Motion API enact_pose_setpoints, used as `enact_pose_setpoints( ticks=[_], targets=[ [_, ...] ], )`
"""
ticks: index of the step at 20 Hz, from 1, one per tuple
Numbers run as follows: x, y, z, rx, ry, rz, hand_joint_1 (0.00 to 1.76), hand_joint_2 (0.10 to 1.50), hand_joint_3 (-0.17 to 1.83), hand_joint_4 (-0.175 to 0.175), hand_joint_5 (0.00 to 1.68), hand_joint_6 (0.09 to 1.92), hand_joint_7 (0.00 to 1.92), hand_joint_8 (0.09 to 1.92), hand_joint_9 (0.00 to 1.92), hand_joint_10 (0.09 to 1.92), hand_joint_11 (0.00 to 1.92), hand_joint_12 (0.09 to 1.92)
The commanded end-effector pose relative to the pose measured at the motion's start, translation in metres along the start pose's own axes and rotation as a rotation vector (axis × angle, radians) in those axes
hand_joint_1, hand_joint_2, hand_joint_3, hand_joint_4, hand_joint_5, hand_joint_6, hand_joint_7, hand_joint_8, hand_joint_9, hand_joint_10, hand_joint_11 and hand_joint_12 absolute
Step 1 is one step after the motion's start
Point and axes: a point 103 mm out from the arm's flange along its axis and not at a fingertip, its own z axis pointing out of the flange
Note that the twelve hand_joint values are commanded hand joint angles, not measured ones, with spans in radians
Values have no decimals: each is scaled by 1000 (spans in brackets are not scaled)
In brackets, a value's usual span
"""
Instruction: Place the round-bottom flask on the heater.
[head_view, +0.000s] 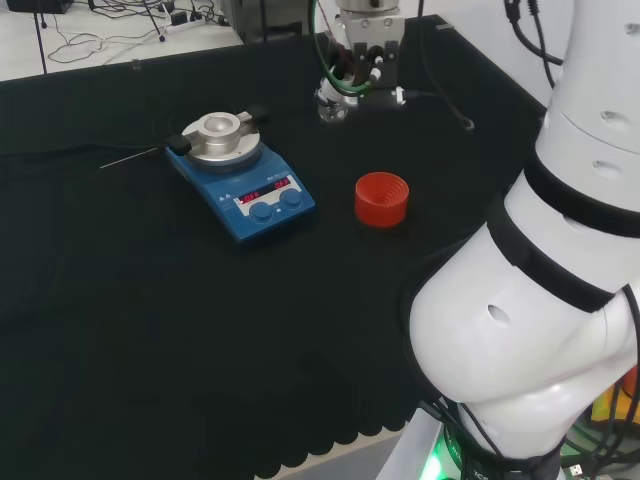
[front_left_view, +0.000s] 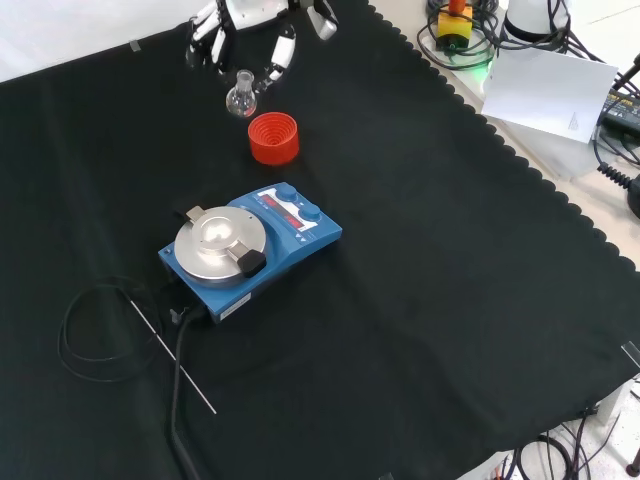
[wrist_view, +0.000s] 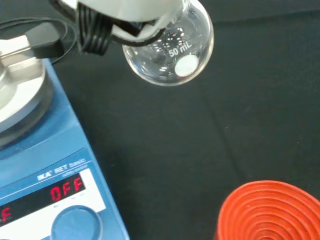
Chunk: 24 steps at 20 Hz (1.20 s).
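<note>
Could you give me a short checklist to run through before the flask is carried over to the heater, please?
1. Flask held: ok. In the front view the hand has its fingers curled around the neck of the round-bottom flask.
2. Flask off its stand: ok. The red ribbed ring sits empty beside the flask.
3. Heater top free: ok. The metal block on the blue heater has nothing resting in its hollow.
4. Flask contents: cannot tell; the bulb looks clear in the wrist view.
5. Path to the heater: ok. Bare black cloth lies between the flask and the heater, apart from the ring.
6. Probe and cable: ok, lying on the cloth beside the heater.
</note>
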Motion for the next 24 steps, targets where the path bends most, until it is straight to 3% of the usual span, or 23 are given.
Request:
enact_pose_setpoints(
  ticks=[1,12,24],
  targets=[
    [57,62,-20,73,-9,-77,1099,700,746,75,1097,1022,284,637,571,605,345,1332],
    [104,109,-24,95,-7,-160,1103,686,762,73,1108,1010,282,639,570,605,350,1331],
    [134,119,-16,126,-15,-217,1104,682,768,74,1113,1005,281,640,569,605,351,1331]
  ],
)
